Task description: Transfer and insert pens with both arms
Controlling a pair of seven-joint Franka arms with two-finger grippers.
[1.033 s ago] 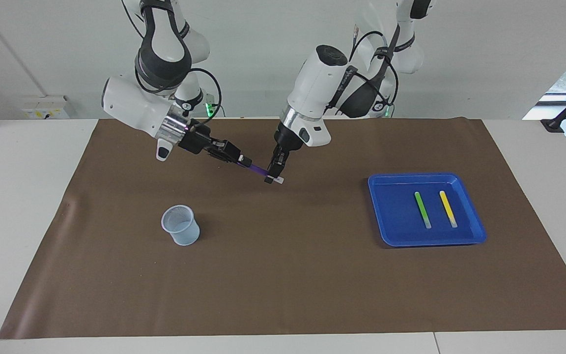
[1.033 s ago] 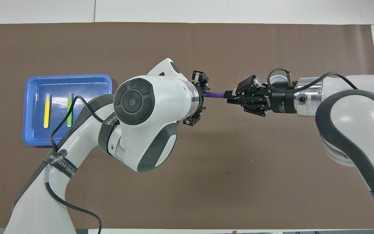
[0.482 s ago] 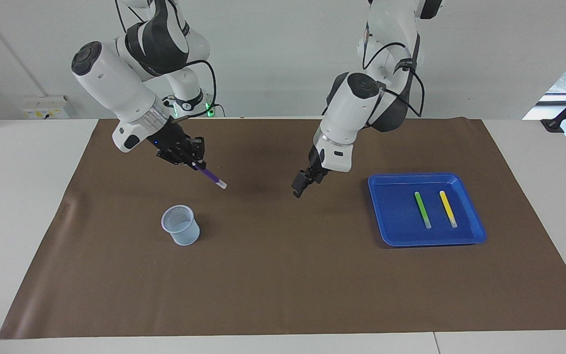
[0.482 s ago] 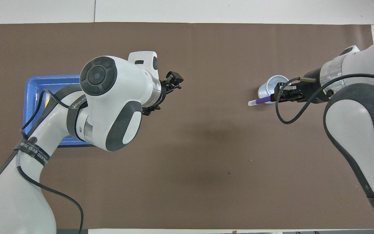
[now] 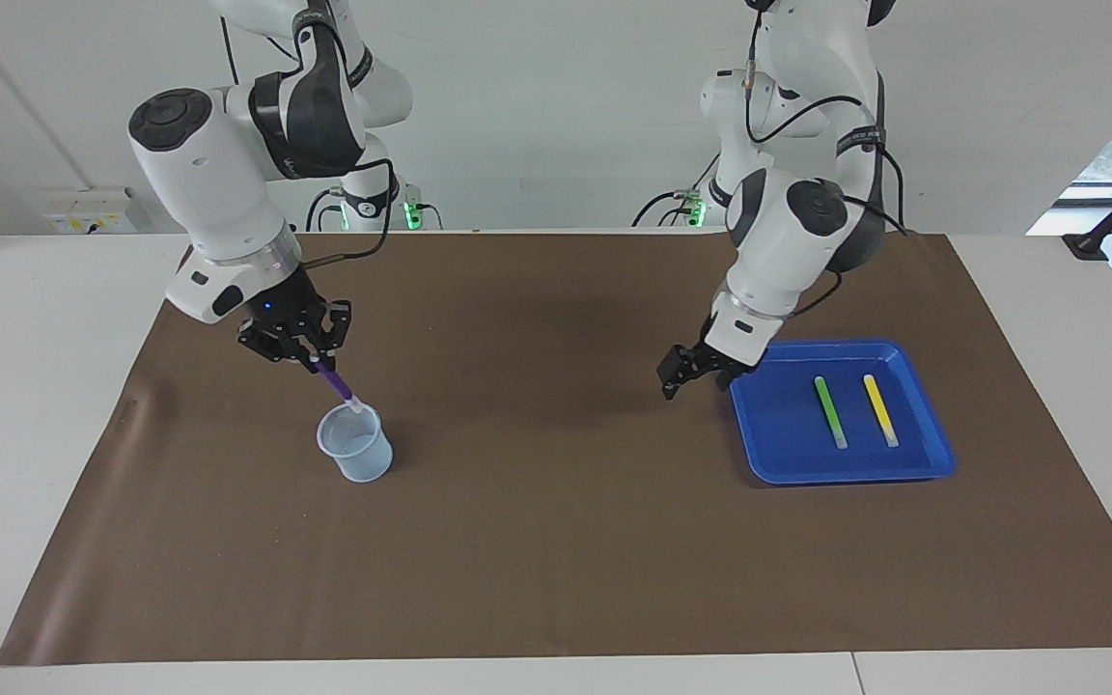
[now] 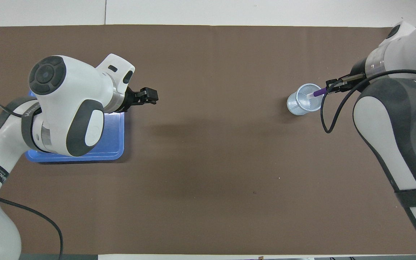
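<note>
Here the right gripper [image 5: 310, 349] had its jaws clamped on the purple pen [image 5: 338, 385], slanting its pale tip down into the cup [image 5: 355, 444] below for insertion, while the left gripper's [image 5: 680, 372] jaws, wide open, hung beside the tray [image 5: 932, 452] holding 2 pens.

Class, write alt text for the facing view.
The right tool holds a purple pen tilted, its pale tip at the plastic cup rim. The left tool hovers beside a blue tray holding green and yellow pens.

My arms are glossy white with dark grey joint bands, silver wrists, looping black cables and black pincers.
</note>
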